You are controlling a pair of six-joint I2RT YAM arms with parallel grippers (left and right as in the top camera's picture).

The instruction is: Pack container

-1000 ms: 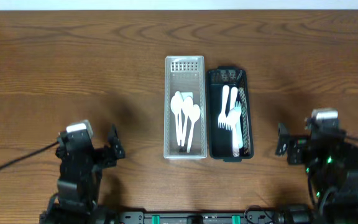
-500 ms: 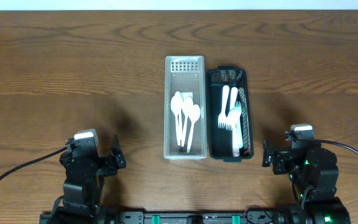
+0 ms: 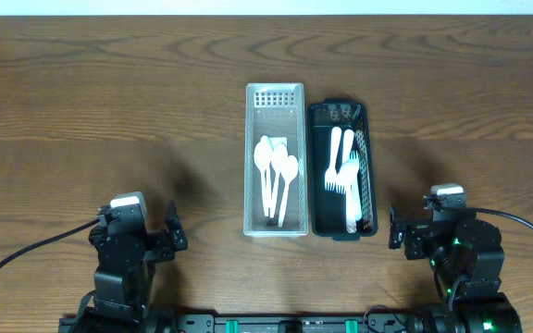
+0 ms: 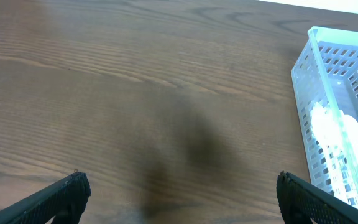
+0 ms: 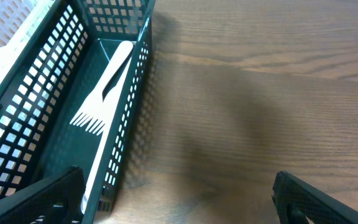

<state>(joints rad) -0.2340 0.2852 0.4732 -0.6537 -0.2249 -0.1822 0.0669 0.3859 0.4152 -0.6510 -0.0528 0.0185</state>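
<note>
A white slotted bin (image 3: 275, 160) at the table's middle holds three white plastic spoons (image 3: 276, 176). Touching its right side, a dark green slotted bin (image 3: 341, 170) holds several white plastic forks (image 3: 342, 176). My left gripper (image 3: 171, 231) is open and empty, well above the table at the front left, well apart from the bins. My right gripper (image 3: 399, 229) is open and empty at the front right, just right of the dark bin's near corner. The left wrist view shows the white bin (image 4: 347, 118) at its right edge. The right wrist view shows the dark bin (image 5: 61, 112) with a fork (image 5: 104, 87).
The wooden table (image 3: 109, 111) spreads bare to the left, right and behind the bins. Black cables (image 3: 26, 268) arc outward from both grippers toward the front corners.
Both arms have drawn back toward the front edge and lowered since a second ago. In the last half second they barely moved. The bins and cutlery have stayed put.
</note>
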